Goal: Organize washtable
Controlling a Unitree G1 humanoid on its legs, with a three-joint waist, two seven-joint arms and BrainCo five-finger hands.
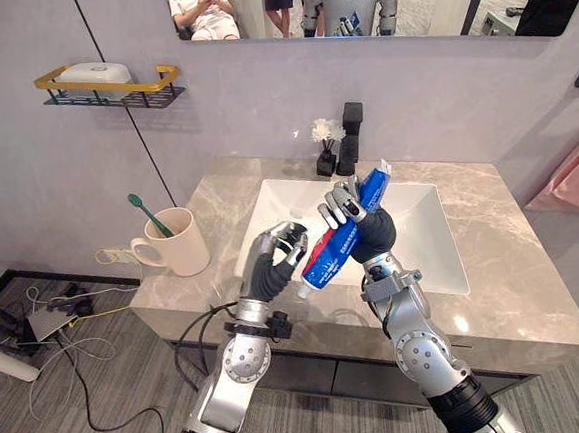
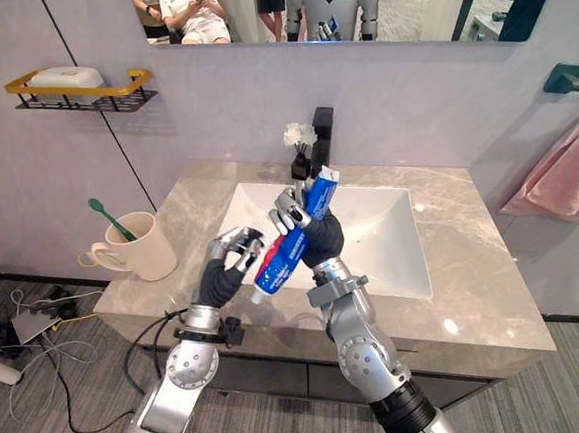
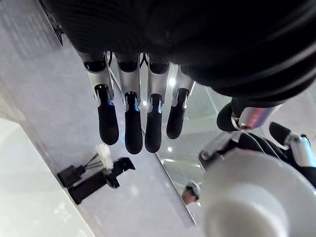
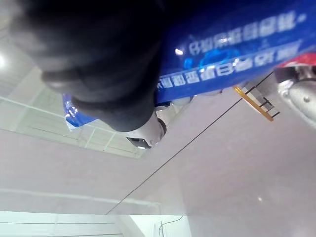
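A blue and red toothpaste tube with a white cap hangs slanted over the front of the white sink, cap end lowest. My right hand is shut on the tube's middle, seen close in the right wrist view as the tube under that hand. My left hand is just left of the cap end, its fingers curved, part open and holding nothing. A cream mug with a green toothbrush stands on the counter's left end.
A black faucet and a small black vase of white flowers stand behind the sink. The grey marble counter stretches to the right. A gold wall shelf holds a white item; a pink towel hangs at right.
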